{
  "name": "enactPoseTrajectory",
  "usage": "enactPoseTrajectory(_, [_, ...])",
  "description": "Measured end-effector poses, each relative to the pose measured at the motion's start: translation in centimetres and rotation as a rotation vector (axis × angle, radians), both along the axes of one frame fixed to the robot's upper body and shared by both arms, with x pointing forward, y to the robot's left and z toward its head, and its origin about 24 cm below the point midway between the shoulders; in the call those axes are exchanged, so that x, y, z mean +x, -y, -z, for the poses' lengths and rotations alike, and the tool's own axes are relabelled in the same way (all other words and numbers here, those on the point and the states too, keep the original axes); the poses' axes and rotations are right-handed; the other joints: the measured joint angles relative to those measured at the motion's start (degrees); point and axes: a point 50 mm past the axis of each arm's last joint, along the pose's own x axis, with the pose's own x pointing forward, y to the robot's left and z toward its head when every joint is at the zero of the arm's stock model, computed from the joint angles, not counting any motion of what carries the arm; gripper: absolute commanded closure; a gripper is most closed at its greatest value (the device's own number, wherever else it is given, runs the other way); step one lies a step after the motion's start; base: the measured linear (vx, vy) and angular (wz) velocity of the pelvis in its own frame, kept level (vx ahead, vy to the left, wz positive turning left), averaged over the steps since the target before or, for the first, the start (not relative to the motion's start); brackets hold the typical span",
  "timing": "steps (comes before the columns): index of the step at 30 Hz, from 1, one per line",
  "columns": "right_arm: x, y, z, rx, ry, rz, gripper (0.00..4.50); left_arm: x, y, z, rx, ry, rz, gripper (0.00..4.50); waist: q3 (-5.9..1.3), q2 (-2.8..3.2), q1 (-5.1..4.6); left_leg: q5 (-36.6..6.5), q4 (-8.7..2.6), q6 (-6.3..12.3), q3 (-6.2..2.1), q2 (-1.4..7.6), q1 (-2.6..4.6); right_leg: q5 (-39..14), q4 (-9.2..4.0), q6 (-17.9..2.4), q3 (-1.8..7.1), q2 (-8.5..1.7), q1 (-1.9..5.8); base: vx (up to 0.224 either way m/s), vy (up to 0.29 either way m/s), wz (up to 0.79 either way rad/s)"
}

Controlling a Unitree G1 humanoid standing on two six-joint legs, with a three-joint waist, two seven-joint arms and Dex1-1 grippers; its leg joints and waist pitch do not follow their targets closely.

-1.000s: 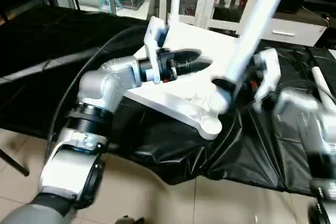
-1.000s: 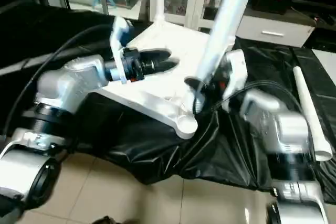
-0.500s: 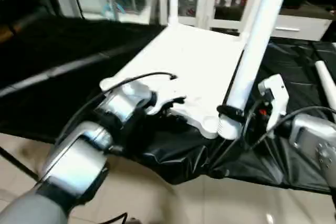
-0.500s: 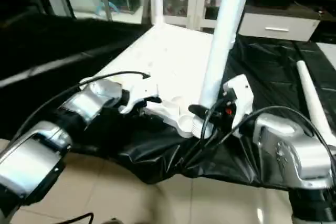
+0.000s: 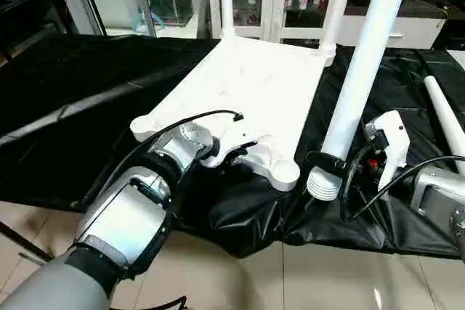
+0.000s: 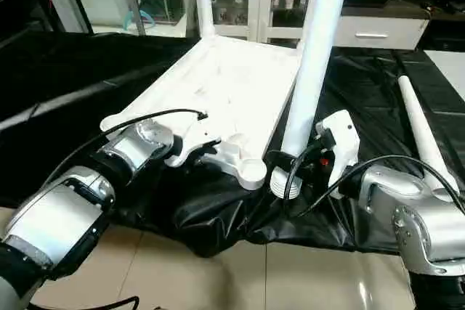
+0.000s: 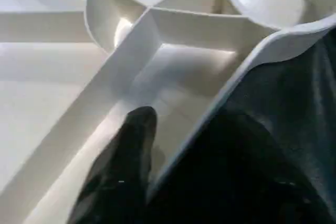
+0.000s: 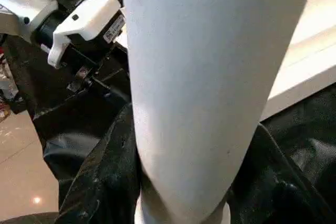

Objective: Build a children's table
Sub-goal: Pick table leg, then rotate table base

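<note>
While the tabletop [image 5: 254,88] lies underside-up across the middle of the frame on the black-covered work surface [image 5: 73,78], w/ two legs already standing in its far corners at the upper centre, the main risk is misalignment: the leg [image 5: 363,85] held by the right gripper [image 5: 328,163] has its ribbed end just right of the near-corner socket [image 5: 283,173], beside it and not over it. If that end goes down off-centre it could catch the rim, tilt the tabletop or shove it along the slick cover. The leg is long and held low, so any slip in the grasp would let it lever over. The left gripper [image 7: 157,182] has one finger inside a rib cell and the other outside the edge wall, apparently pinching the tabletop's near rim to steady it; if that hold is weak the tabletop shifts when the leg presses in. Right arm reaches in from the lower right, forearm low, wrist level, claw clamped round the leg's lower end. Left arm stretches fwd from the lower left, wrist near the cover. A spare leg [image 5: 445,110] lies at the right edge.
</note>
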Motion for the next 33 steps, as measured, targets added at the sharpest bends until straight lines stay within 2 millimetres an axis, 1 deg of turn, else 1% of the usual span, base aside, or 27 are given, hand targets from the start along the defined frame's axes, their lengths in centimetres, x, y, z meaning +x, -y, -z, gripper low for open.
enactPoseTrajectory(2, [0.1, -0.1, -0.1, -0.001, 0.004, -0.004, 2.64, 0.1, -0.2, 0.1, 0.052, 0.026, 0.006, 2.67, 0.00, 0.00, -0.19, 0.00, 0.00, 0.12, 0.00, -0.01, -0.02, 0.00, -0.01, 0.00, 0.00, -0.02, 0.00, 0.000, 0.000, 0.00])
enactPoseTrajectory(4, [0.2, -0.2, -0.2, -0.002, 0.009, -0.009, 2.64, 0.1, -0.1, 0.1, 0.094, 0.045, 0.033, 2.75, -0.01, 0.01, -0.27, 0.10, 0.00, 0.30, 0.00, -0.01, 0.01, 0.00, 0.00, 0.00, 0.00, -0.02, 0.01, 0.000, 0.000, 0.00])
enactPoseTrajectory(8, [0.4, -0.5, -0.3, -0.004, 0.011, -0.024, 2.64, 0.2, -0.2, 0.0, 0.145, 0.064, 0.058, 3.06, -0.02, 0.03, -0.53, 0.11, 0.00, 0.30, 0.03, -0.01, 0.10, 0.00, 0.00, 0.00, -0.01, -0.02, 0.06, 0.000, 0.000, 0.00])
enactPoseTrajectory(14, [0.6, -0.8, -0.5, -0.006, 0.018, -0.035, 2.64, 0.1, -0.3, -0.1, 0.217, 0.079, 0.123, 3.34, -0.02, 0.00, -0.85, 0.11, -0.01, 0.30, 0.08, -0.01, 0.20, -0.01, -0.02, 0.01, 0.02, -0.03, 0.12, 0.000, 0.000, 0.00])
enactPoseTrajectory(18, [0.6, -0.8, -0.5, -0.008, 0.022, -0.033, 2.64, 0.0, -0.7, -0.3, 0.230, 0.033, 0.140, 3.52, -0.03, 0.01, -1.22, 0.11, -0.16, 0.31, 0.11, -0.01, 0.32, -0.01, -0.03, 0.02, 0.02, -0.03, 0.14, 0.000, 0.000, 0.00])
enactPoseTrajectory(22, [0.9, -0.7, -0.5, -0.005, 0.033, -0.018, 2.64, 0.0, -1.1, -0.2, 0.177, -0.023, 0.077, 3.68, -0.11, 0.10, -1.48, 0.11, -0.25, 0.31, 0.15, -0.01, 0.44, -0.02, -0.03, 0.03, 0.03, -0.03, 0.20, 0.000, 0.000, 0.00])
enactPoseTrajectory(25, [1.2, -0.8, -0.1, 0.001, 0.027, 0.007, 2.64, -0.1, -1.5, 0.3, 0.148, -0.024, 0.032, 3.71, -0.11, 0.02, -1.96, 0.11, -0.25, 0.31, 0.20, -0.04, 0.57, -0.03, -0.04, 0.03, 0.06, -0.06, 0.28, 0.000, 0.000, 0.00])
enactPoseTrajectory(28, [1.3, -0.9, 0.0, 0.001, 0.031, 0.018, 2.64, 0.0, -1.9, 0.6, 0.129, -0.006, -0.017, 3.72, 0.01, -0.16, -2.71, 0.08, -0.25, 0.26, 0.23, -0.10, 0.81, -0.04, -0.10, 0.05, 0.09, -0.06, 0.40, 0.000, 0.000, 0.00])
enactPoseTrajectory(29, [1.5, -1.0, 0.0, 0.005, 0.033, 0.022, 2.64, 0.0, -2.3, 0.8, 0.115, -0.003, -0.047, 3.72, 0.06, -0.33, -3.36, -0.07, -0.25, 0.02, 0.21, -0.11, 0.86, -0.04, -0.24, 0.06, 0.01, -0.06, 0.43, 0.000, 0.000, 0.00])
enactPoseTrajectory(30, [1.6, -1.0, 0.1, 0.010, 0.033, 0.030, 2.64, 0.0, -2.6, 0.9, 0.107, 0.002, -0.068, 3.72, 0.08, -0.36, -3.74, -0.07, -0.25, 0.02, 0.16, -0.11, 0.91, -0.04, -0.32, 0.06, -0.10, -0.06, 0.46, 0.000, 0.000, 0.00])
enactPoseTrajectory(31, [1.8, -1.0, 0.1, 0.011, 0.031, 0.037, 2.64, 0.0, -2.9, 1.0, 0.104, 0.007, -0.087, 3.72, 0.08, -0.36, -3.98, -0.07, -0.25, 0.01, -0.01, -0.11, 0.89, -0.04, -0.56, 0.07, -0.39, -0.10, 0.50, 0.000, 0.000, 0.00])
enactPoseTrajectory(32, [2.0, -1.1, 0.1, 0.015, 0.034, 0.041, 2.64, -0.1, -3.3, 1.2, 0.101, 0.019, -0.102, 3.72, 0.06, -0.33, -4.38, -0.08, -0.29, 0.00, -0.39, -0.07, 0.84, -0.04, -1.16, 0.07, -0.94, -0.13, 0.61, -0.034, 0.023, -0.18])
enactPoseTrajectory(33, [2.1, -1.2, 0.0, 0.018, 0.038, 0.039, 2.64, -0.2, -3.8, 1.3, 0.099, 0.028, -0.115, 3.72, 0.06, -0.34, -4.73, -0.08, -0.29, 0.00, -0.72, -0.07, 0.84, -0.04, -1.52, 0.07, -1.31, -0.12, 0.73, -0.034, 0.023, -0.18])
